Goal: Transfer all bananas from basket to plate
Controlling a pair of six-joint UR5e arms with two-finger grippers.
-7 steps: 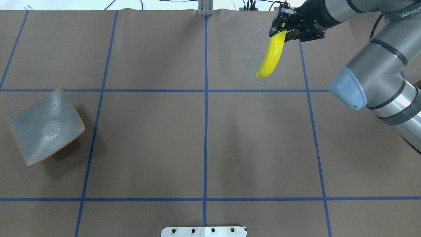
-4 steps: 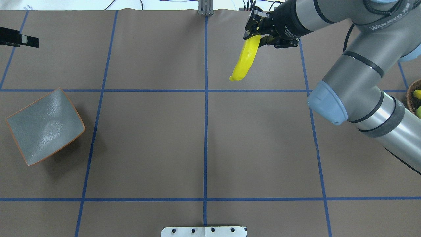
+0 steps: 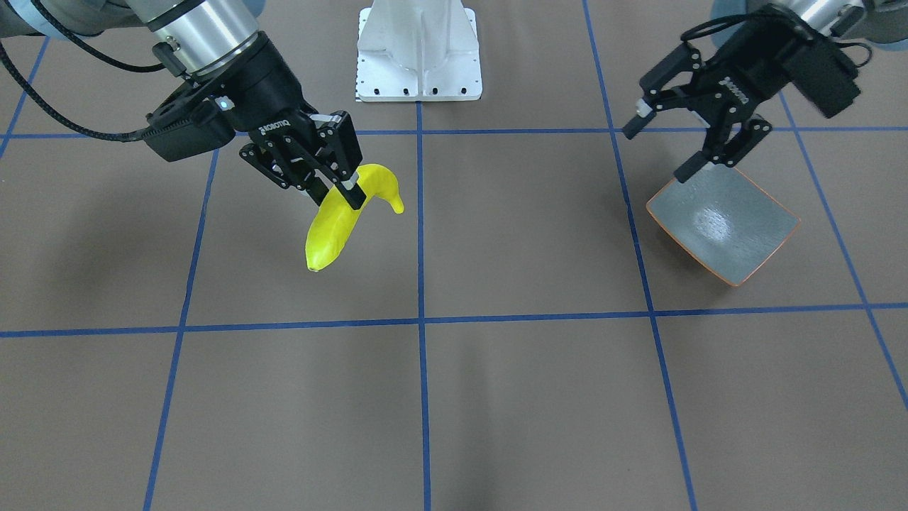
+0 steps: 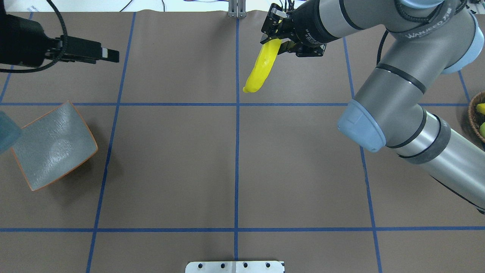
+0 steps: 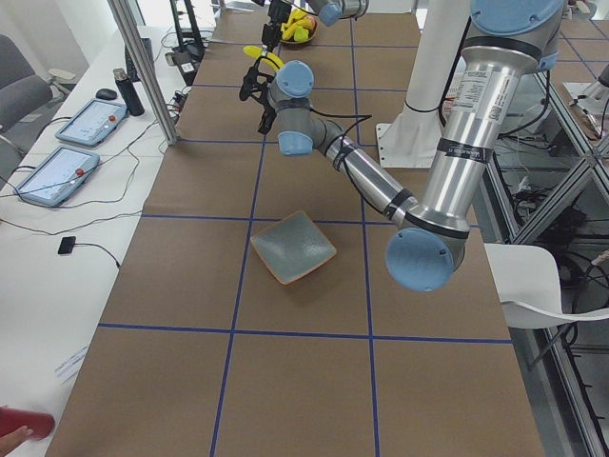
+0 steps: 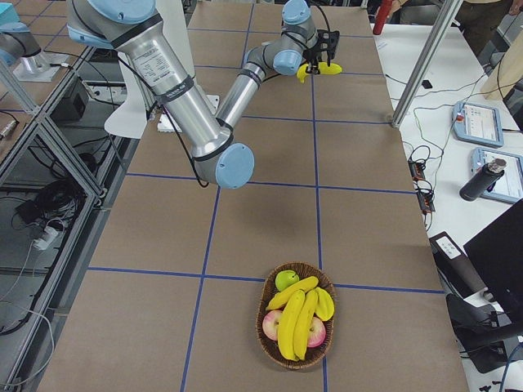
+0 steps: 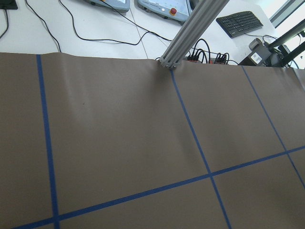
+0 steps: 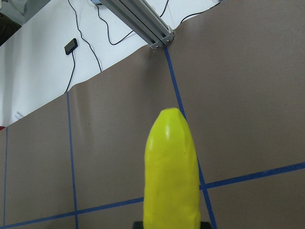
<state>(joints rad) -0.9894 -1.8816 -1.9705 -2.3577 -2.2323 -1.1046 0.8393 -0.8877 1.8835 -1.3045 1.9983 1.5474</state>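
Though the right gripper (image 3: 333, 193) clamps the curved yellow banana (image 3: 328, 234) around its middle, its hanging length may pivot loose short of the glossy grey-green plate (image 3: 731, 227) beside the left gripper (image 3: 660, 152), jaws apart.

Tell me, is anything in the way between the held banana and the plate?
Nothing lies on the table between them. The right gripper holds the banana in the air; only the open left gripper hovers by the edge of the plate.
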